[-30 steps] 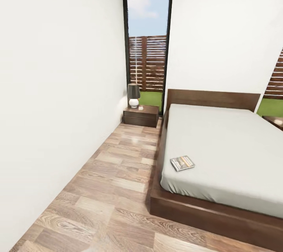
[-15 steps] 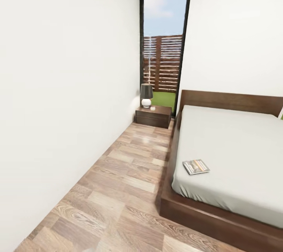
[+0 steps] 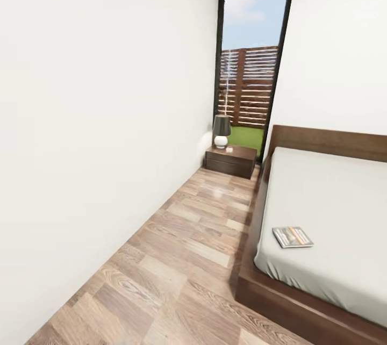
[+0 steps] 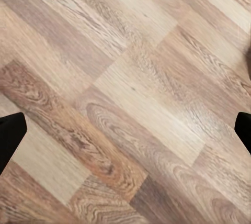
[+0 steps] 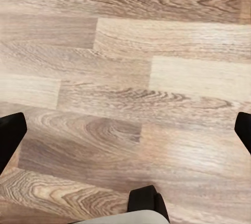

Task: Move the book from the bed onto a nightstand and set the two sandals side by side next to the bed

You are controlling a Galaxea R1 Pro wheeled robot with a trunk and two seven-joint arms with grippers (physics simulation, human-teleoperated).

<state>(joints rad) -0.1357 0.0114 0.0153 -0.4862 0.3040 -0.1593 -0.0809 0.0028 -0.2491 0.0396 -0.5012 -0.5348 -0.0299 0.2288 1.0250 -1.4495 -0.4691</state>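
Bedroom: a paperback waits on the bed as both claws hang spread over bare floorboards.

The wood-plank floor [image 3: 177, 259] runs between a white wall [image 3: 97, 119] and the bed [image 3: 333, 210], whose grey mattress sits in a dark wood frame. A tall black-framed window [image 3: 250, 65] stands at the far end. The nightstand [image 3: 231, 161] sits beside the bed's headboard corner, a small lamp [image 3: 221, 131] on its top. The book [image 3: 292, 237] lies flat near the mattress's floor-side edge. The left gripper [image 4: 125, 127] and right gripper [image 5: 125, 130] each show fingertips wide apart above planks, holding nothing.
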